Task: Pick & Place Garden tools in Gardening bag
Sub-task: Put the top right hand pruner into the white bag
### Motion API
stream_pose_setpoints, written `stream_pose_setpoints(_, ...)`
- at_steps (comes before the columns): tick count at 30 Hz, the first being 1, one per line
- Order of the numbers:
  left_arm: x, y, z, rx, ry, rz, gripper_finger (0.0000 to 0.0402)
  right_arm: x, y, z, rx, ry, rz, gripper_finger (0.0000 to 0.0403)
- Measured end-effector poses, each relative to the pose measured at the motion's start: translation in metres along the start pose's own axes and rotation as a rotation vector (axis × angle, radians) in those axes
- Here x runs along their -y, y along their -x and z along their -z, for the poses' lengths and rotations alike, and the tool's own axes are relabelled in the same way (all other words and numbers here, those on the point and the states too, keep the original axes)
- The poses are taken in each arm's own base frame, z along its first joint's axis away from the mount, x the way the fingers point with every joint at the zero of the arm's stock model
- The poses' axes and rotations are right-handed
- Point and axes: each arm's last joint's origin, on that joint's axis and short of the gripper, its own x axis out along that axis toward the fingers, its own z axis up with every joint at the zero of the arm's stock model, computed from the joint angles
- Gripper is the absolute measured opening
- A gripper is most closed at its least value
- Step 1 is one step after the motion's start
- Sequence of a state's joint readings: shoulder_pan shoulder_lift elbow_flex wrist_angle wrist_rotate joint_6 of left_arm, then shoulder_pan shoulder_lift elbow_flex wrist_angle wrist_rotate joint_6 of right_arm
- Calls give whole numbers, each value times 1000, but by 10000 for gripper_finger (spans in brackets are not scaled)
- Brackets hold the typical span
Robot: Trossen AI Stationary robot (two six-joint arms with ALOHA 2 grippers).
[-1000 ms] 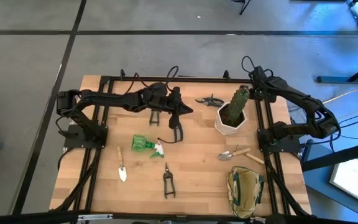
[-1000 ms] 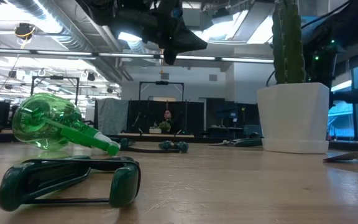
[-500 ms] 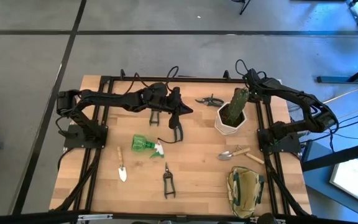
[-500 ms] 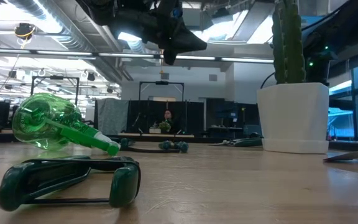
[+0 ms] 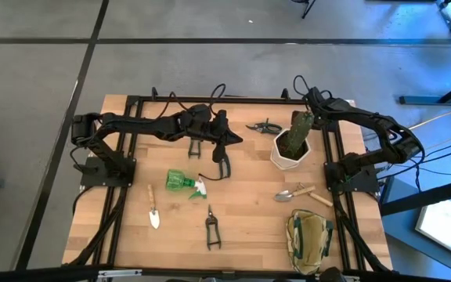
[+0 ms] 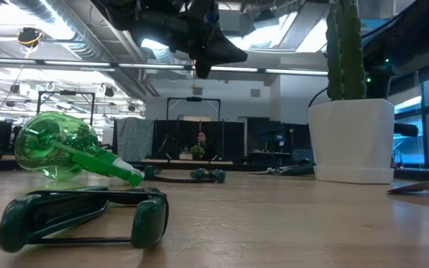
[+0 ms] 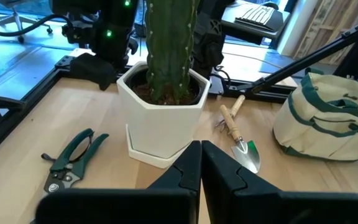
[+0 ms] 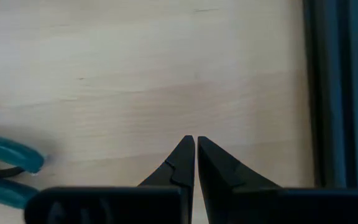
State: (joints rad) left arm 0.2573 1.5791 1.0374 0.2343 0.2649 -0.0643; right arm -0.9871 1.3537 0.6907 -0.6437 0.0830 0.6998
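Wooden surface [image 5: 249,227] is carrying the scattered garden tools and, at five o'clock, the gardening bag [image 5: 308,240], while the left tool [image 5: 232,139] is hovering pinched shut and empty near centre and the right tool [image 5: 313,98] is hanging closed, empty, at one o'clock.

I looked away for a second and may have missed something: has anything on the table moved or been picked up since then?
Only the right arm moved: its right claw has crept left along the table's far edge, behind the cactus, shut and holding nothing. The left claw hangs shut over the middle as before. The shears, trowels, spray bottle and bag lie where they were.
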Motion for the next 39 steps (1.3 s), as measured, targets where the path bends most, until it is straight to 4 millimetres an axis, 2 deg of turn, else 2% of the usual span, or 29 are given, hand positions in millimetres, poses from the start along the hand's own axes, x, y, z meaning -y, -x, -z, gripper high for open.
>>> stream_pose_setpoints(6,0,0,0,0,-8,0,7,-6,1,2,-16,19,-59,23)
stream_pose_setpoints(12,0,0,0,-1,-7,-1,1,-31,2,-2,-2,102,-331,23)
stream_pose_setpoints(15,0,0,0,-4,-7,-1,1,-38,0,-3,0,118,-288,23)
stream_pose_setpoints(25,1,0,4,-36,1,0,7,-41,-19,-2,-78,122,-191,23)
stream_pose_setpoints(33,3,-1,4,-35,-1,4,1,-54,-34,2,-118,155,-272,23)
stream_pose_setpoints(39,3,-1,4,-35,-1,6,5,-62,-33,2,-104,175,-341,23)
